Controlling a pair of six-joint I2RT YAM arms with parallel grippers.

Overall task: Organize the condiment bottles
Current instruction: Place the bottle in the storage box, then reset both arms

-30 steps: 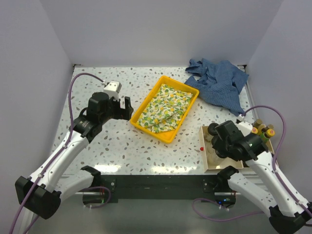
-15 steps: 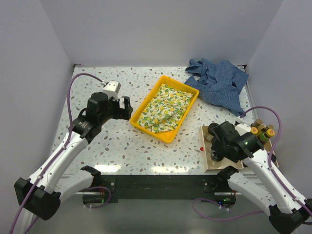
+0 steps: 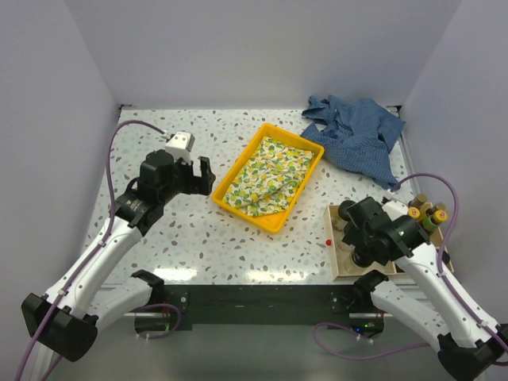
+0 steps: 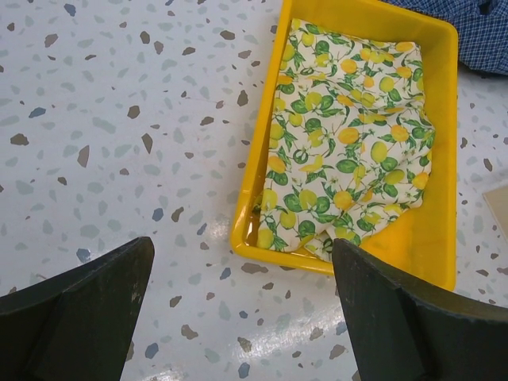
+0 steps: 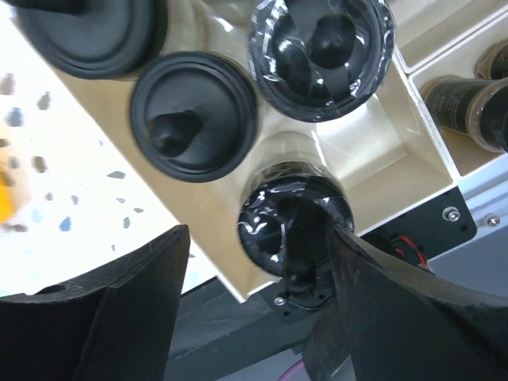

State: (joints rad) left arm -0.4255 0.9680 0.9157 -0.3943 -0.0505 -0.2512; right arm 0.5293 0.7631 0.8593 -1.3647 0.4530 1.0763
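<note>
**Top view.**
- Risk, judged: the right arm (image 3: 413, 254) covers its own fingers, so a snag below would go unseen here.
- Its wrist sits low over the box (image 3: 343, 268) at the table's (image 3: 198, 238) near right corner.
- Bottles (image 3: 427, 214): slim, amber, yellow-capped, upright in the box beyond the wrist.
- One black-lidded jar (image 3: 347, 210) shows just clear of the wrist.
- Left fingers (image 3: 205, 171): spread, nothing between them, well apart from every bottle.

**Left wrist view.**
- No risk to the bottles, as none is near.
- Fingers spread over bare table.
- Yellow tray (image 4: 262, 143) with lemon-print cloth (image 4: 349, 143) lies ahead of the tips.

**Right wrist view.**
- Risk, judged: a finger dragging upward could tilt the straddled jar into its neighbours or catch its knob. A sideways slip could knock the box wall.
- Right fingers (image 5: 119, 317): spread, one on either side of a squat jar (image 5: 294, 226).
- A gap shows at one finger. Whether the other finger touches the jar, I cannot tell.
- The squat jar has clear glass and a glossy black knobbed lid, and stands upright in the box's corner.
- Similar jars (image 5: 194, 111) crowd ahead of the tips.
</note>
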